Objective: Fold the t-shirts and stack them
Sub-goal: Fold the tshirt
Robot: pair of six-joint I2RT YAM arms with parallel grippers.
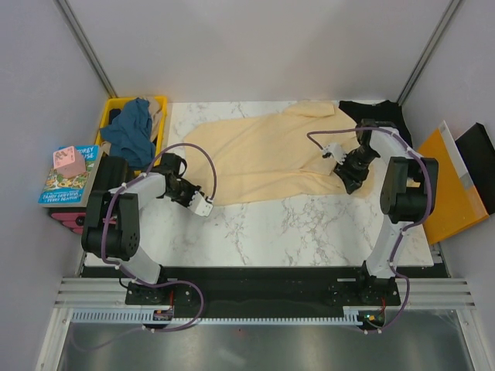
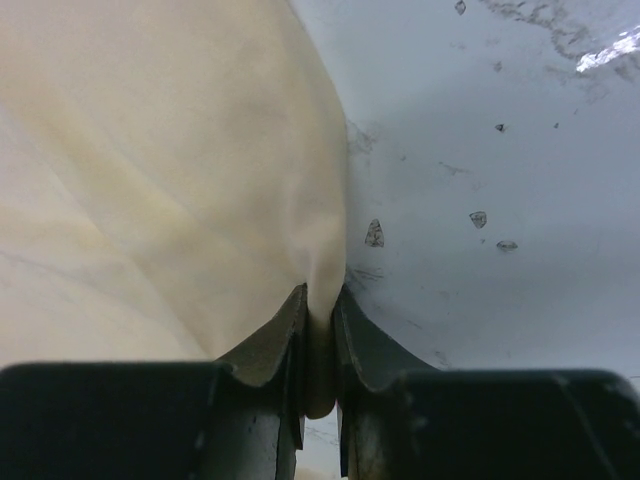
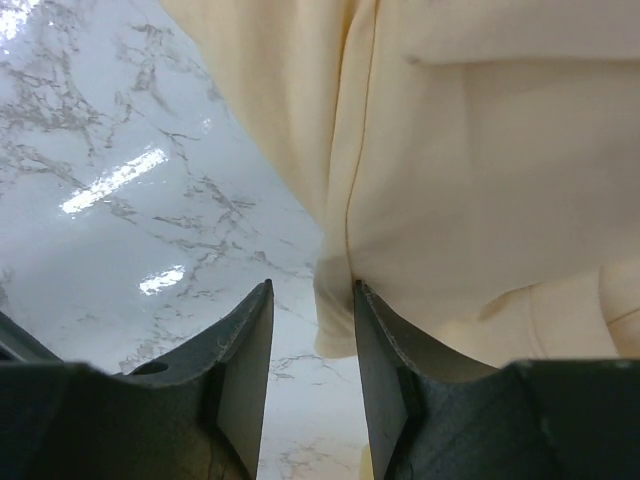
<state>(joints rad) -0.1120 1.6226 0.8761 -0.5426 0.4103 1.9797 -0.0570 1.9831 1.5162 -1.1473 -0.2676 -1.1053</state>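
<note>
Cream t-shirt (image 1: 263, 158) spread out, not folded. Left gripper (image 2: 320, 305) pinches its edge, right gripper (image 3: 312, 300) gapes at its hem. Black t-shirt (image 1: 371, 112) and teal t-shirt (image 1: 131, 131) wait, nothing stacked.

Plain pale cream-yellow cloth t-shirt (image 1: 263, 158) is seen on white grey-veined marble tabletop (image 1: 309, 228). Crumpled teal-blue cloth shirt (image 1: 131, 133) and yellow plastic crate (image 1: 162, 108) are noted.

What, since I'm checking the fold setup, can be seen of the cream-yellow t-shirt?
The cream-yellow t-shirt is soft, plain cloth, spread open and gently wrinkled across the far half of the marble table. The left gripper is shut on a pinch of its near left edge. The right gripper has its jaws open, standing either side of the shirt's right edge, where a sewn seam shows.
</note>
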